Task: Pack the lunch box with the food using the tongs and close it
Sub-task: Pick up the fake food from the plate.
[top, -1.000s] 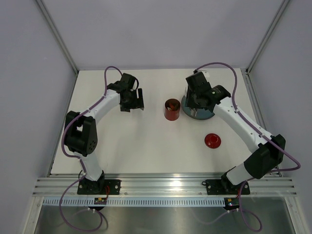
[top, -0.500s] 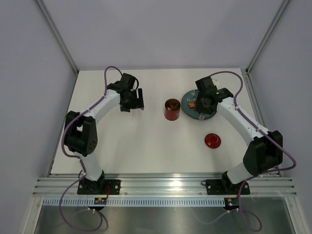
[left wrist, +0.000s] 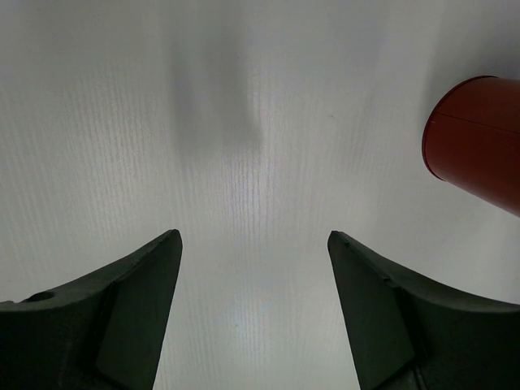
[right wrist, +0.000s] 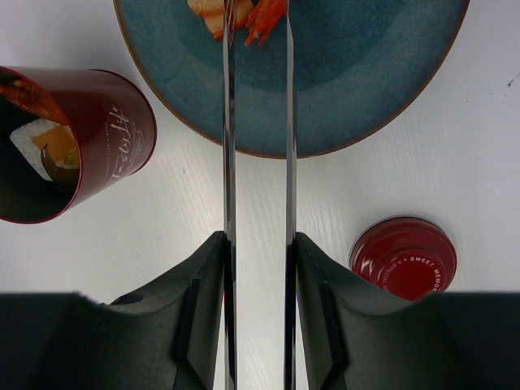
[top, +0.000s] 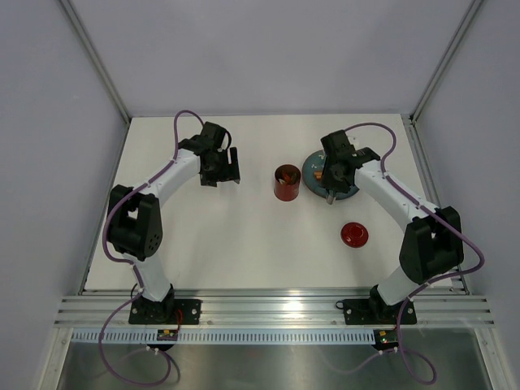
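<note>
The red lunch box (top: 286, 182) stands open at mid-table, with pale and orange bits inside (right wrist: 45, 146). Its red lid (top: 353, 234) lies apart on the table, down to the right (right wrist: 404, 257). My right gripper (right wrist: 258, 240) is shut on the silver tongs (right wrist: 228, 122). Both slim arms of the tongs run forward over the blue-grey plate (right wrist: 366, 73). They reach the orange-red food (right wrist: 244, 16) at the top edge of the right wrist view. That food (top: 322, 171) shows on the plate from above. My left gripper (left wrist: 253, 240) hovers open over bare table, left of the lunch box (left wrist: 479, 138).
The plate (top: 311, 173) sits just right of the lunch box, almost touching it. The white tabletop is walled on three sides, with metal posts at the back corners. My left gripper (top: 226, 166) hangs at the back left.
My right wrist has come down lower over the plate and turned a little. The left arm has not moved.
</note>
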`<state>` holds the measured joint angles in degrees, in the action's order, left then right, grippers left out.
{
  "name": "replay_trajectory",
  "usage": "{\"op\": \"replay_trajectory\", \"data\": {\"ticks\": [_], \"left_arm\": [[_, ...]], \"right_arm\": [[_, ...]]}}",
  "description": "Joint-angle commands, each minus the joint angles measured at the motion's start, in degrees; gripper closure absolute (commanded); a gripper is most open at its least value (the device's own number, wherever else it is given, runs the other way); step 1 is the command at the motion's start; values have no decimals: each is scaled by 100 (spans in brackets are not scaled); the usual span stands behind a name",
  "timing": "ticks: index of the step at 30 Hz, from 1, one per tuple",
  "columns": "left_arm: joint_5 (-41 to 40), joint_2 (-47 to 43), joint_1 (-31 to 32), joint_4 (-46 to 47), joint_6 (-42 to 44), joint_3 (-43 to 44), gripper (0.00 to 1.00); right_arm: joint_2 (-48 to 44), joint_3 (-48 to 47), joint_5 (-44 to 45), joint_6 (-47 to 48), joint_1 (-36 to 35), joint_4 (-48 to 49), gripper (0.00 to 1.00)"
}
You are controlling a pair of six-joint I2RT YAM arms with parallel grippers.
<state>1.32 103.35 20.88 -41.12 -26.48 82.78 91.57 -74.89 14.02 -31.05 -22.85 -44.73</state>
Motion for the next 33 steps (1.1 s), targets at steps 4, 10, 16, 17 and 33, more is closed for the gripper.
{"op": "replay_trajectory", "data": {"ticks": [4, 10, 16, 17, 33], "left_arm": [[0, -140, -23, 78, 108, 1, 23], [17, -122, -23, 105, 99, 1, 23], [17, -122, -32, 105, 73, 1, 23], [26, -122, -32, 96, 73, 1, 23], [17, -140, -32, 96, 73, -17, 23]], "right_arm": [[-183, 132, 189, -112, 53, 131, 56], [-324, 212, 320, -103, 79, 61, 56], [-306, 203, 303, -86, 97, 52, 56], [-289, 221, 294, -86, 97, 61, 56], [-675, 274, 136, -147, 158, 79, 93]]}}
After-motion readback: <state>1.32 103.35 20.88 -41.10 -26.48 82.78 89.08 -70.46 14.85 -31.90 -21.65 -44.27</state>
